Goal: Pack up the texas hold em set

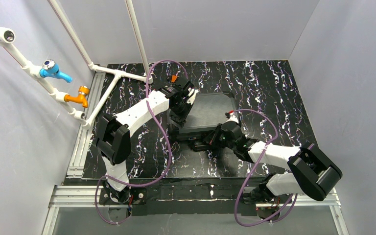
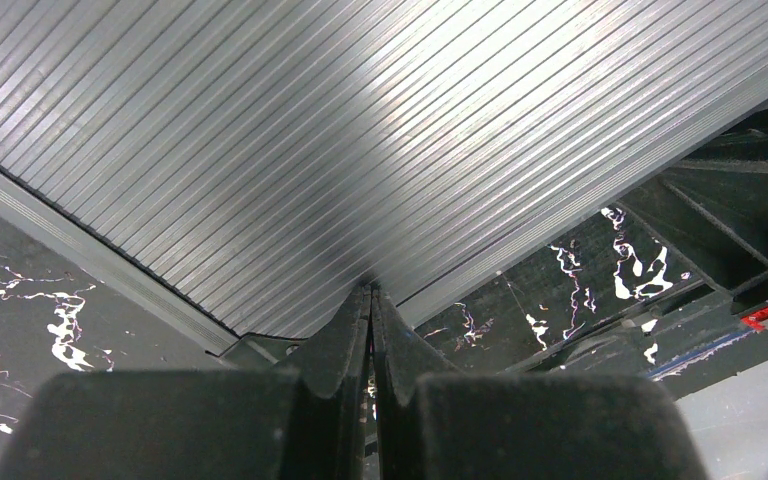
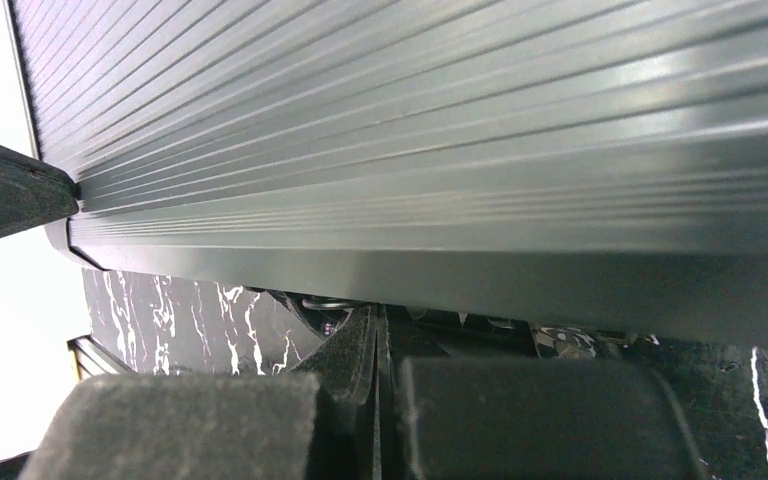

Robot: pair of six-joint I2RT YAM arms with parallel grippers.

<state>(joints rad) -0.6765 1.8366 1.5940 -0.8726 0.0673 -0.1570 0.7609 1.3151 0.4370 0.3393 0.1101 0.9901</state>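
The black hard case (image 1: 210,110) lies on the marbled table with its ribbed lid down. Cards, chips and dice are hidden. My left gripper (image 1: 185,104) is shut and empty, its tips touching the lid near the case's near left corner. In the left wrist view the ribbed lid (image 2: 310,130) fills the top and the shut gripper (image 2: 371,293) meets it. My right gripper (image 1: 213,139) is shut and empty at the case's front edge. In the right wrist view the gripper (image 3: 378,318) sits just below the lid's front rim (image 3: 410,250).
A white pipe frame with a blue tap (image 1: 54,69) and an orange tap (image 1: 78,95) stands at the left, beside an aluminium rail (image 1: 81,142). Grey walls close in the black marbled table (image 1: 274,88) on three sides.
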